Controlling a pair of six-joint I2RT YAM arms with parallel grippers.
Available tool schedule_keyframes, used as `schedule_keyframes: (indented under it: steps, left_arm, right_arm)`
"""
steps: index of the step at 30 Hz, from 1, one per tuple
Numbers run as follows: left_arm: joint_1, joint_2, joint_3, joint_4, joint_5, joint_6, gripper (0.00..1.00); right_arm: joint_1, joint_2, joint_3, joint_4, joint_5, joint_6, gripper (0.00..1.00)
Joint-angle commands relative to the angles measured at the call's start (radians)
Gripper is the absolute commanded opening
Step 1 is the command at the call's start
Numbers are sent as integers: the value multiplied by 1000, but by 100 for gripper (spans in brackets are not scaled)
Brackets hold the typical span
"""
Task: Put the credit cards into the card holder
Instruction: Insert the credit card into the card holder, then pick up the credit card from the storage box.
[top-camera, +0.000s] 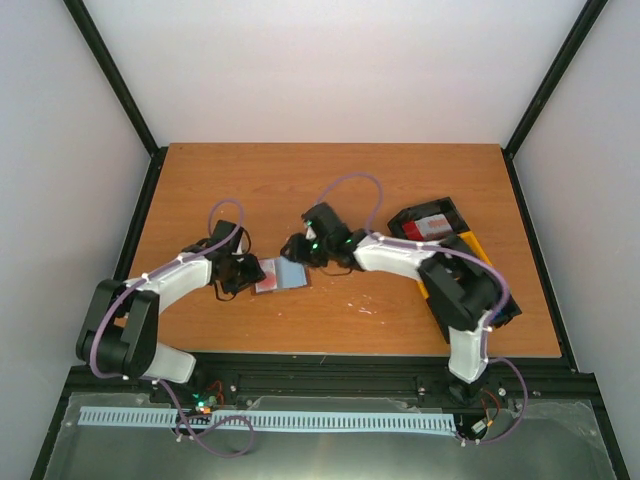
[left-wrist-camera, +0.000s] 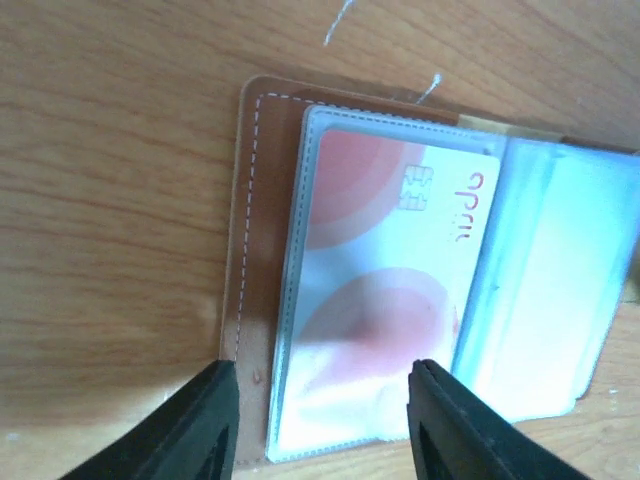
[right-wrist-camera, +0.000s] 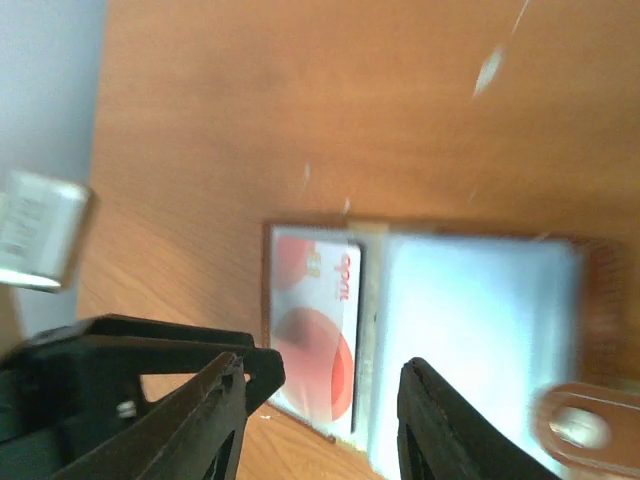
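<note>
The card holder (top-camera: 293, 272) lies open on the table between my two grippers. In the left wrist view its brown stitched edge (left-wrist-camera: 250, 200) frames a clear sleeve, and a red and white credit card (left-wrist-camera: 380, 280) sits inside that sleeve. The same card (right-wrist-camera: 320, 320) shows in the right wrist view, beside the grey-blue inner pages (right-wrist-camera: 470, 330). My left gripper (left-wrist-camera: 325, 400) hovers open over the near end of the card. My right gripper (right-wrist-camera: 320, 395) is open too, above the holder's fold, with nothing held. From above, the left gripper (top-camera: 245, 272) is at the holder's left and the right gripper (top-camera: 297, 248) just behind it.
A black and yellow tray (top-camera: 470, 245) stands at the right of the table, partly under the right arm, with a red card (top-camera: 432, 227) in it. The holder's strap with its metal clasp (right-wrist-camera: 585, 430) lies at the lower right of the right wrist view.
</note>
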Motion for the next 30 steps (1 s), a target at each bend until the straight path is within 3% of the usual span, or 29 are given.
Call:
schedule_keyframes:
  steps: [1, 6, 11, 16, 21, 26, 28, 30]
  left_arm:
    - [2, -75, 67, -36, 4, 64, 53]
    - [2, -112, 106, 35, 84, 178, 61]
    - [0, -123, 143, 137, 249, 267, 71]
    - [-1, -110, 158, 245, 359, 280, 84]
    - [-3, -55, 191, 263, 399, 283, 89]
    - [-3, -12, 204, 265, 398, 293, 89]
    - [-3, 2, 206, 272, 399, 292, 89]
    - [-3, 18, 209, 275, 407, 293, 89]
  right_arm:
    - [-97, -231, -8, -196, 129, -148, 43]
    - [-219, -460, -48, -476, 376, -249, 52]
    - [-376, -641, -47, -733, 532, -327, 58]
    - [-532, -768, -90, -948, 643, -332, 77]
    - [-692, -824, -174, -1021, 582, -325, 79]
    - [-715, -844, -252, -1016, 483, -366, 79]
    - [-726, -800, -268, -975, 415, -427, 74]
    - [-731, -718, -254, -946, 368, -477, 62]
